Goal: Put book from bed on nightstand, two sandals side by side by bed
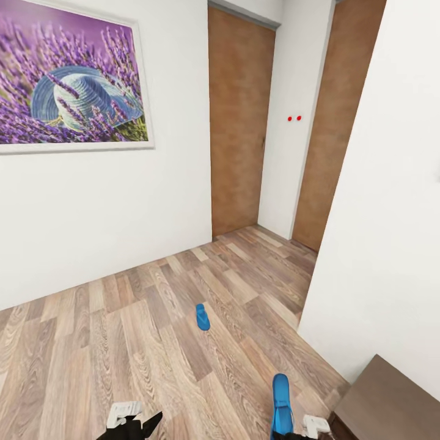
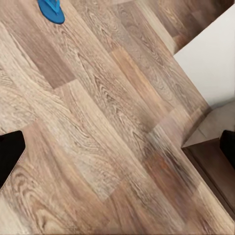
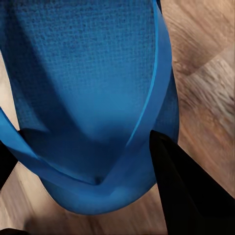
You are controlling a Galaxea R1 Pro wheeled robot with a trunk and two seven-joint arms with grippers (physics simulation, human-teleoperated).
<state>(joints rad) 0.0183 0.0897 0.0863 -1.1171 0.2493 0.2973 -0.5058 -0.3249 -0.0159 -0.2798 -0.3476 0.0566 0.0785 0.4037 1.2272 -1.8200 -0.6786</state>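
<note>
Looking down from the head camera, there's a wood plank floor (image 1: 122,342) with white walls (image 1: 110,214) around it and a big lavender-and-hat picture (image 1: 70,76) up at 10 o'clock. 2 brown doors (image 1: 241,122) sit at about 12 and 1 o'clock, with 2 tiny red dots on the white strip between them.

Sandal-wise: 1 blue sandal (image 1: 202,317) lies flat on the floor near the middle of the view, on its own, well apart from everything else. The left wrist camera catches a bit of that same sandal (image 2: 51,10) at the edge of its picture. The other sandal (image 1: 280,400) is down at 5 o'clock, lifted and held by the right pincer (image 1: 292,432). In the right wrist camera the held sandal (image 3: 93,98) is right up close, straps visible, with a dark fingertip (image 3: 188,191) pressed against its sole edge, so that pincer is pinching the sandal.

The left pincer (image 1: 135,423) pokes in at 7 o'clock above bare floor, holding nothing; in the left wrist view its 2 dark fingers (image 2: 10,154) sit far apart at opposite edges, so it's spread.

A dark brown wooden corner (image 1: 385,397) shows at 4 o'clock against the wall; can't tell what piece of furniture it belongs to.
</note>
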